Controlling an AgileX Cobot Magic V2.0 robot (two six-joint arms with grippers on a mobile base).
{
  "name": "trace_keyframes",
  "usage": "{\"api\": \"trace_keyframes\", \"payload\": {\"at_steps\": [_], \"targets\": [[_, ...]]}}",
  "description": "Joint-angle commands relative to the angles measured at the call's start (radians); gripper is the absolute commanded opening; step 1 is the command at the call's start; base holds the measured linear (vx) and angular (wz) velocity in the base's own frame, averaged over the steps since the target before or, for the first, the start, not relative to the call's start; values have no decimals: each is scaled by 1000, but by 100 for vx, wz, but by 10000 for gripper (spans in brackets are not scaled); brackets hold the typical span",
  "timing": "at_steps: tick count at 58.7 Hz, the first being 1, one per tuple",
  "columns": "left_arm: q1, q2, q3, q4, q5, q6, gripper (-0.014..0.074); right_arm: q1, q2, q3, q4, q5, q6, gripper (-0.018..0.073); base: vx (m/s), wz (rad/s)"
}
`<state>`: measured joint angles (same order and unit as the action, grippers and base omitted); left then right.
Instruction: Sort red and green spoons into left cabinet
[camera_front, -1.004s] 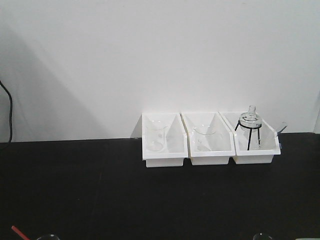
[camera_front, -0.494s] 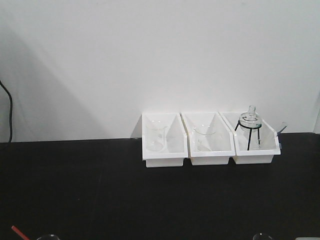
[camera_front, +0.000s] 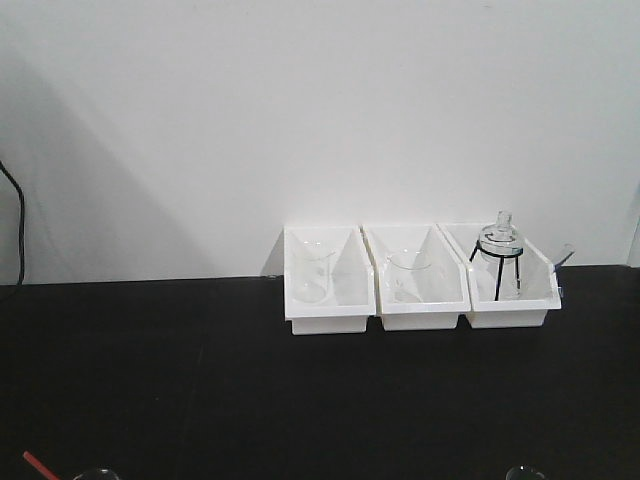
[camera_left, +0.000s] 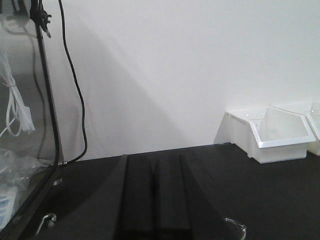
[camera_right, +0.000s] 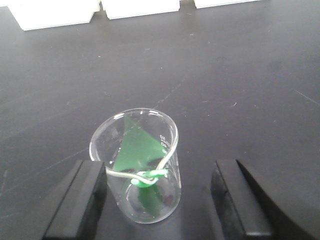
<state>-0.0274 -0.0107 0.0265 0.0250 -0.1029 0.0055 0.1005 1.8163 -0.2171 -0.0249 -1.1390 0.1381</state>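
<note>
Green spoon (camera_right: 145, 177): steep in beaker (camera_right: 170, 150), end on near rim.
My right gripper (camera_right: 157, 170): wide open astride beaker, gripping nothing.
My left gripper (camera_left: 154, 162): closed, empty.

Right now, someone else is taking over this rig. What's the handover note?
Left tool: looks shut and empty, low over the black table.
Right tool: open, with a finger on either side of a glass beaker; not gripping it.
Green spoon: standing in that beaker.
Red spoon: only its handle end shows, at the bottom-left edge of the front view.
Left cabinet: not in any view.
Done: nothing sorted.
Left: both spoons into the cabinet.
</note>
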Motion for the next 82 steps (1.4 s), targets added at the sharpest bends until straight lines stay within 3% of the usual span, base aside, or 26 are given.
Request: {"api": "trace_keyframes", "payload": {"at_steps": [1,55,82], "targets": [[-4,-19,16,-3,-79,-6,-4,-1,-29,-16,-3,-205,-10,493,0,0],[-4,-19,16,-3,-79,-6,-4,-1,-38,-41,-11,-205,-51,488,0,0],[-4,-19,16,-3,-79,-6,-4,-1,-47,-41,-34,-205,-62,312,0,0]]}}
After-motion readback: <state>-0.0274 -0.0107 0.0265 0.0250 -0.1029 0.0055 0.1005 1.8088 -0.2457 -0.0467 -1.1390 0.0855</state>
